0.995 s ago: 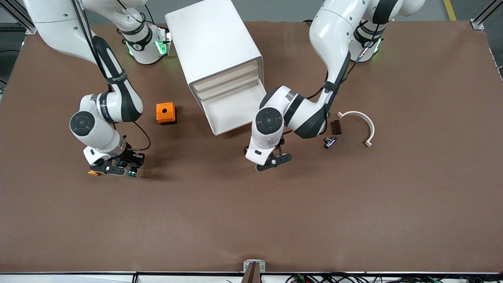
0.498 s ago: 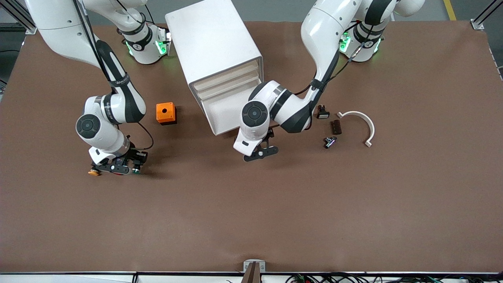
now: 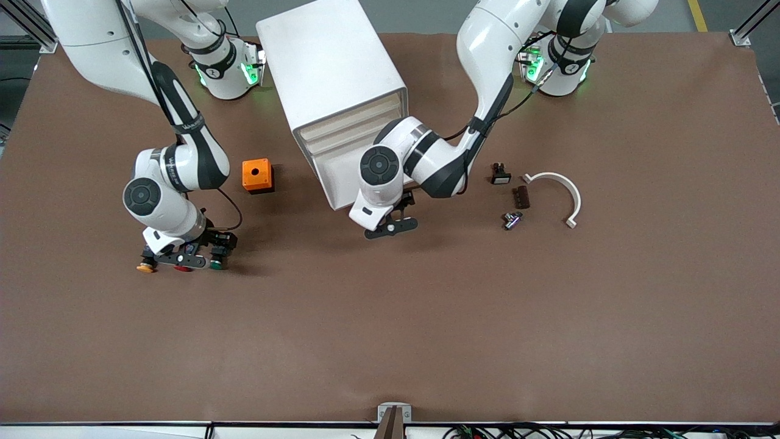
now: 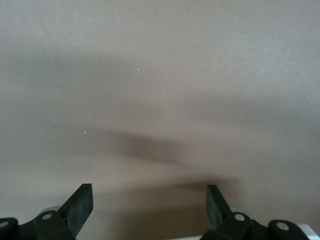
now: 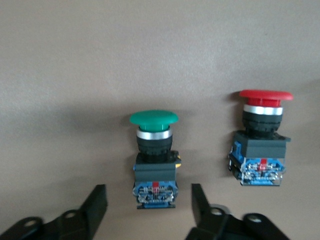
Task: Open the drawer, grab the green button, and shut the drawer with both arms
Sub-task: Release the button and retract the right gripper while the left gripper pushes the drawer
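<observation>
Right gripper (image 3: 186,261) sits low over the worktop (image 3: 426,317) at the right arm's end, fingers parted around the green button (image 5: 153,155) without clamping it; the button lies beside a red-capped one (image 5: 261,137). Left gripper (image 3: 390,227) hovers before the open drawer (image 3: 359,174), fingers wide, empty.

Red-capped button (image 5: 261,137) beside green button (image 5: 154,150)

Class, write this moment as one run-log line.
drawer: open | green button: on table, released | right gripper: open, over button | left gripper: open, before drawer
</observation>
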`<act>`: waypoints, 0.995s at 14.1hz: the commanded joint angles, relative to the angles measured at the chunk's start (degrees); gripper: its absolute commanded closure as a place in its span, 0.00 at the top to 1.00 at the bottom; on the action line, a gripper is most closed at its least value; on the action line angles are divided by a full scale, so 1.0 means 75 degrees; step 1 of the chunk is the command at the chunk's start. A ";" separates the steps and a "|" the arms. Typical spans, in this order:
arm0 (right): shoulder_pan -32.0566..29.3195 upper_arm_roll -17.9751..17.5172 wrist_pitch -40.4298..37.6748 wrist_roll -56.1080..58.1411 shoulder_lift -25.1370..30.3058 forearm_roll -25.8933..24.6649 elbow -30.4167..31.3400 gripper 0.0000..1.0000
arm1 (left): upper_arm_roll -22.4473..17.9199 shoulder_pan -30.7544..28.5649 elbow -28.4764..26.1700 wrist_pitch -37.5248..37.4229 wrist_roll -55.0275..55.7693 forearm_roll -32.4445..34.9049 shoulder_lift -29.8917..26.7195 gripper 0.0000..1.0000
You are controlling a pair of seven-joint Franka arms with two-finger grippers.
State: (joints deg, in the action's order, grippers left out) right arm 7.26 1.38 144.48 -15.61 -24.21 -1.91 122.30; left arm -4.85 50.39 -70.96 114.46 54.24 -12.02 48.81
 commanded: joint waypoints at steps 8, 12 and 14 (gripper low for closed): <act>-0.0287 -0.0031 -0.3414 0.0778 0.0895 -0.0155 -0.1749 1.00 | 0.0388 0.0171 -0.0148 0.0066 -0.0025 -0.0131 -0.0004 1.00; -0.0732 -0.0043 -0.5688 0.1505 0.1152 -0.0050 -0.3179 1.00 | 0.0599 0.0183 -0.0183 0.0066 -0.0025 -0.0131 -0.0004 1.00; -0.0908 -0.0031 -0.6591 0.1845 0.1317 -0.0050 -0.3893 1.00 | 0.0716 0.0218 -0.0195 0.0066 -0.0037 -0.0224 0.0007 1.00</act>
State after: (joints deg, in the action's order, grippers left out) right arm 2.35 1.89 100.89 -4.48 -15.42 -2.11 97.98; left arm -0.05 51.49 -71.89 114.47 54.24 -12.19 49.03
